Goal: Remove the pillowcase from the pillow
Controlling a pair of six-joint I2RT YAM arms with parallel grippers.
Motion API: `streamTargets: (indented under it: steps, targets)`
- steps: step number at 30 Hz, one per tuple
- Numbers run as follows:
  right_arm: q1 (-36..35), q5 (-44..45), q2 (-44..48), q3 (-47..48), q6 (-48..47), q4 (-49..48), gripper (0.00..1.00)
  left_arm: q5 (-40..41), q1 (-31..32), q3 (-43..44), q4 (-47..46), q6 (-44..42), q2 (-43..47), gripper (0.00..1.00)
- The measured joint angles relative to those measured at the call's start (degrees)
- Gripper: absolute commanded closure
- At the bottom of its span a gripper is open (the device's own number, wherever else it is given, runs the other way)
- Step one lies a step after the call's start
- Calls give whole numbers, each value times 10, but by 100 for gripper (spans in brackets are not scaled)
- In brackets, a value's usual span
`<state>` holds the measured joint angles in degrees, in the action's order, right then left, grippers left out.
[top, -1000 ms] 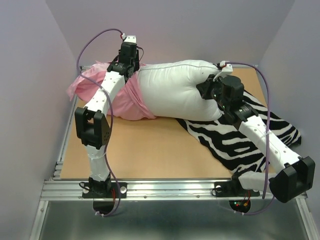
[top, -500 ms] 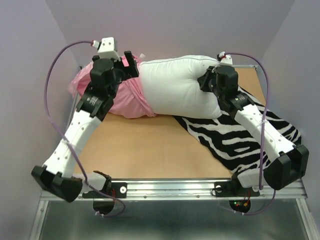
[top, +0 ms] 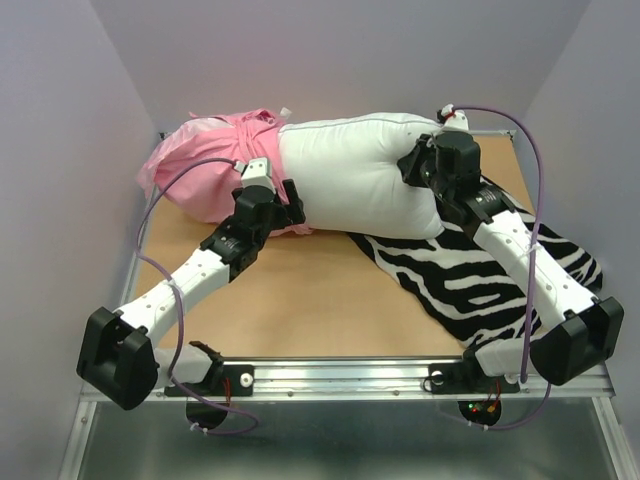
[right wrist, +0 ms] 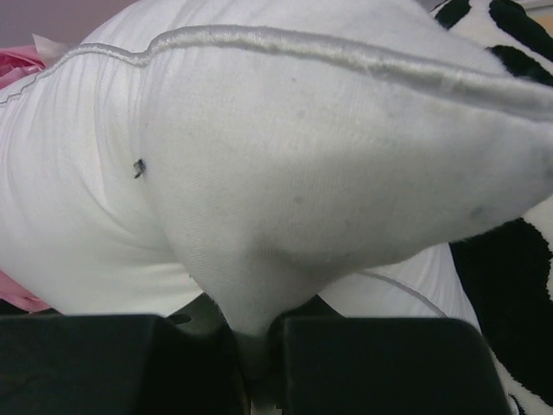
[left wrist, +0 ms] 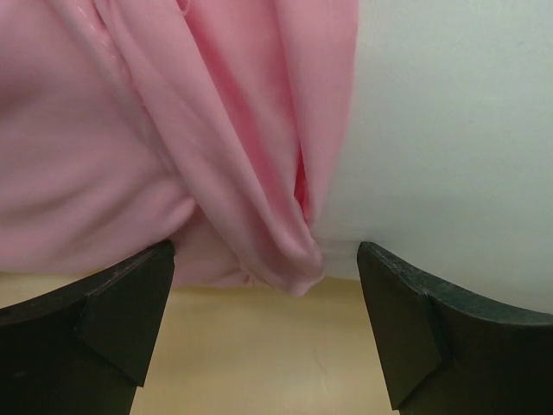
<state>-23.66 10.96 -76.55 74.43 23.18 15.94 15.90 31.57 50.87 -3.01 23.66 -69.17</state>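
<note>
Stripping pillowcase (top: 195,175) leftward off pillow (top: 350,180); case covers only left end, bunched at far left of table (top: 300,300). Right gripper (right wrist: 255,363) clamped on pillow's right corner, anchoring it. Left gripper (left wrist: 266,285) spread wide, low at near edge, straddling bunched hem fold. Judgement: close on pink fold only, avoid white; pull left, low, steady; right holds firm. Zebra cover (top: 480,275) lies partly under pillow's right end.

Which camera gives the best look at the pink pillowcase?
The top external view: it shows the whole pillowcase bunched over the pillow's left end. The left wrist view shows only its folded hem; the right wrist view catches just a pink sliver at the left edge.
</note>
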Motion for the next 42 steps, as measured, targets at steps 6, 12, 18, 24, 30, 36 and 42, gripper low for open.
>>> streamTargets:
  steps: [6, 12, 18, 24, 30, 36, 42]
  targets:
    - [0, -4, 0, 16, 0, 23, 100, 32, 3, -14, -31, 21, -5, 40]
    - [0, -5, 0, 57, 0, 78, 99, 130, 3, -11, -5, 49, -5, 100]
    - [-4, -3, -11, 161, -1, 170, 99, 185, -32, 33, 55, 68, -13, 100]
    - [-8, 2, -26, 289, 0, 270, 100, 191, -132, 94, 89, 68, -37, 100]
    - [-17, -4, -53, 424, 0, 358, 100, 177, -196, 144, 112, 64, -77, 100]
    - [-19, -4, -54, 442, 0, 395, 99, 161, -247, 221, 141, 55, -127, 100]
    - [-19, -7, -57, 459, 2, 405, 99, 154, -254, 256, 153, 42, -156, 100]
